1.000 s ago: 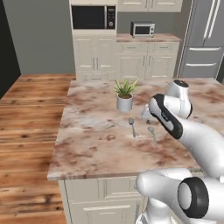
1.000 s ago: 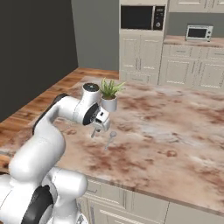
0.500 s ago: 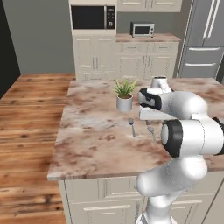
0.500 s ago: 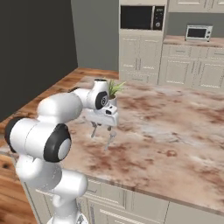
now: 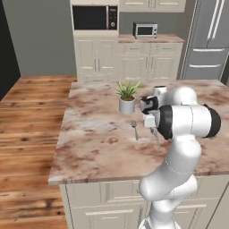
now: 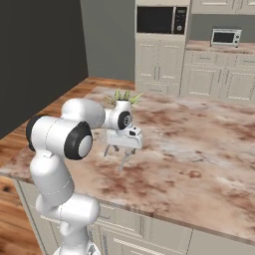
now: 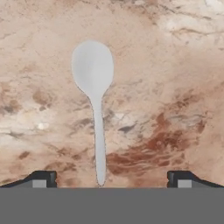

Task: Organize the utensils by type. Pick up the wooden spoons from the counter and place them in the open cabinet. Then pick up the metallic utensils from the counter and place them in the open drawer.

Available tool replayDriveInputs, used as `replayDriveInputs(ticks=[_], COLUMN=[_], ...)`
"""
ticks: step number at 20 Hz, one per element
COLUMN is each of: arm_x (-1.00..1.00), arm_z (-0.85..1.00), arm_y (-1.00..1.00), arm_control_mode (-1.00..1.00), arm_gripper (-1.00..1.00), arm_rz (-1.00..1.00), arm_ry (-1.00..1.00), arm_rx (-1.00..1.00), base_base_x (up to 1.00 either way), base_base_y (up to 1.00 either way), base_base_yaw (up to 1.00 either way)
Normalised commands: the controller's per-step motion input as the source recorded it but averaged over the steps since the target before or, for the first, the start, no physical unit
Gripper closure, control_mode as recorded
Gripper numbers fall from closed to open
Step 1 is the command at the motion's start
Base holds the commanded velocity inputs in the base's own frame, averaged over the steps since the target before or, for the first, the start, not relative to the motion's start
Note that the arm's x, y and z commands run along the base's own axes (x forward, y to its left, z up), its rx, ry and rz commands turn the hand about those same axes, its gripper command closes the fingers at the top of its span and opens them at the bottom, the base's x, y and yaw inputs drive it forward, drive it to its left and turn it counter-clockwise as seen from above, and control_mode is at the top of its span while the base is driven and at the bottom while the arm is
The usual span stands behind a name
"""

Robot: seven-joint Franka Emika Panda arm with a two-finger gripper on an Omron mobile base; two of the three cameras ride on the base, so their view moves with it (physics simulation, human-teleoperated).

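Your claw [image 7: 111, 177] is wide open over one of two grey metal spoons [image 5: 135, 128] lying on the counter [image 5: 94, 143].

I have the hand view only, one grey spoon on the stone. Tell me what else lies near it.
Observer: A second grey metal spoon lies beside the one under the hand, on the island counter.
Operator: Say what stands close by.
Observer: A potted plant stands on the counter just beyond the spoons.
Operator: Report the gripper from outside.
Observer: The gripper hangs over the counter with its jaws wide open, holding nothing; your spoon lies below the tips.
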Motion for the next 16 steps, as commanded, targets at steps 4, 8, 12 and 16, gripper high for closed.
replayDriveInputs(ticks=[4,8,12,16], arm_x=[0.01,0.06,0.18,0.17], arm_z=[-0.39,-0.23,-0.23,-0.28], arm_y=[-0.06,0.0,0.0,0.0], arm_control_mode=[-1.0,-1.0,-1.0,-1.0], arm_gripper=[-1.0,-1.0,-1.0,-1.0], arm_rz=[0.0,0.0,0.0,0.0], arm_ry=[-0.09,-0.03,0.0,0.0], arm_rx=[0.0,0.0,0.0,0.0], base_base_x=[0.0,0.0,0.0,0.0], base_base_y=[0.0,0.0,0.0,0.0], base_base_yaw=[0.0,0.0,0.0,0.0])
